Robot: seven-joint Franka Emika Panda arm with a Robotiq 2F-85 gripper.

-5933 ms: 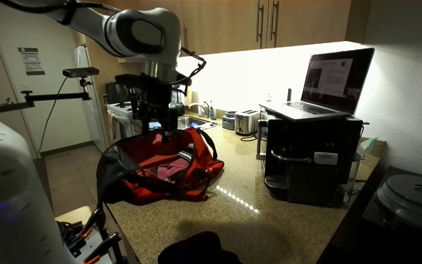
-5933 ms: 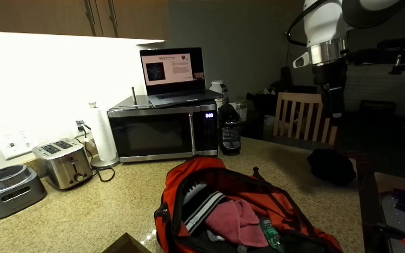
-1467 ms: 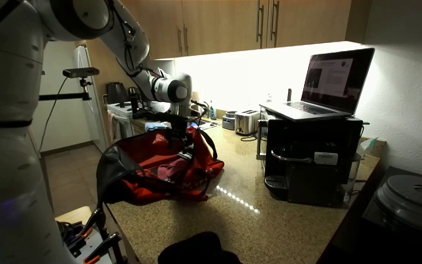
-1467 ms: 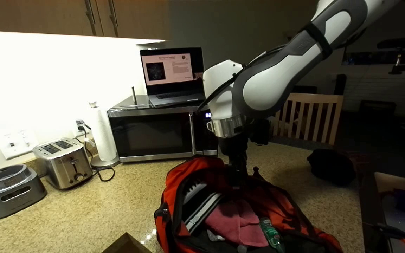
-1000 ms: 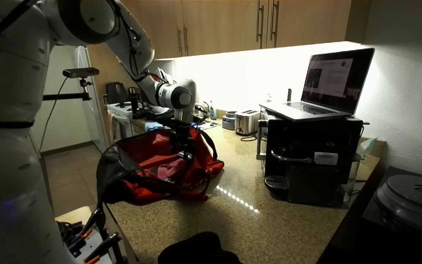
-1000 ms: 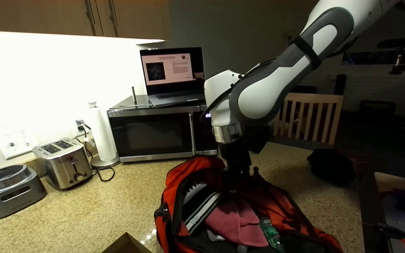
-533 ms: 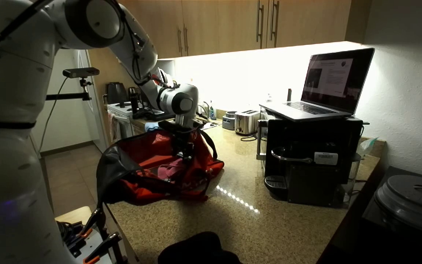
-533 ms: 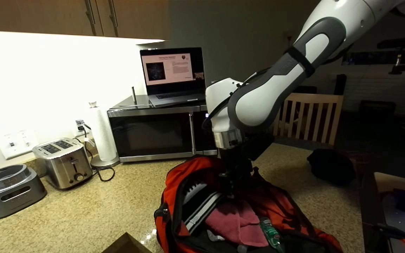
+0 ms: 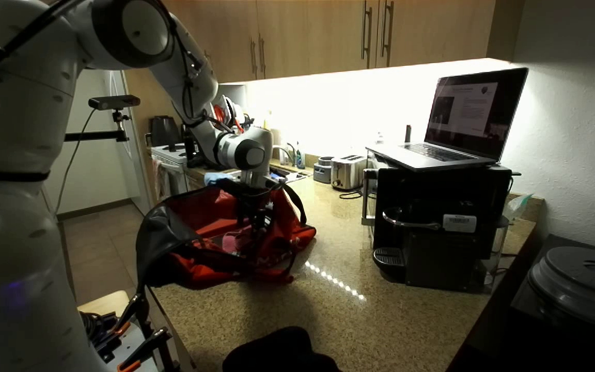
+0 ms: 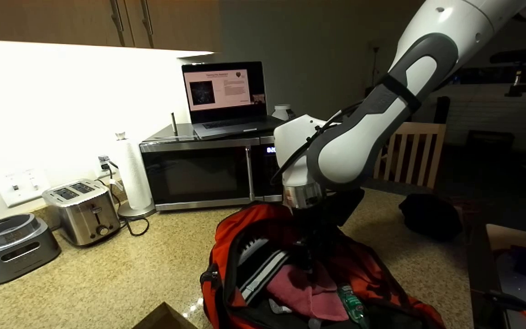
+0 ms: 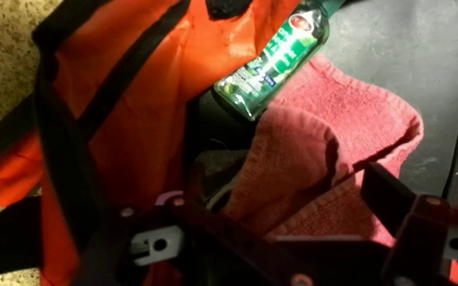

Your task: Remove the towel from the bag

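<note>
The red bag (image 9: 297, 225) with black trim lies unzipped on the counter, its mouth wide. Inside it, the pinkish-red towel (image 10: 290, 292) lies crumpled and folded; in the wrist view the towel (image 11: 356, 107) fills the middle. My gripper (image 10: 307, 269) reaches down through the bag's mouth over the towel's far part, hiding some of it in both exterior views. In the wrist view the gripper (image 11: 292, 172) is open, one dark finger (image 11: 386, 194) on the right and the other at the lower left, with towel folds beneath and between. Whether the fingertips touch the cloth, I cannot tell.
A green bottle (image 11: 276, 63) rests against the towel inside the bag, and a black striped cloth (image 10: 263, 274) lies on its other side. Beyond the bag stand a microwave (image 10: 199, 176) and a toaster (image 10: 82, 212). A black cloth lump (image 10: 429, 217) sits near the counter's edge.
From well above the bag, my arm has swung over and come down into its mouth. In the last half second the gripper sinks lower, onto the towel's area. Bag and towel look unmoved.
</note>
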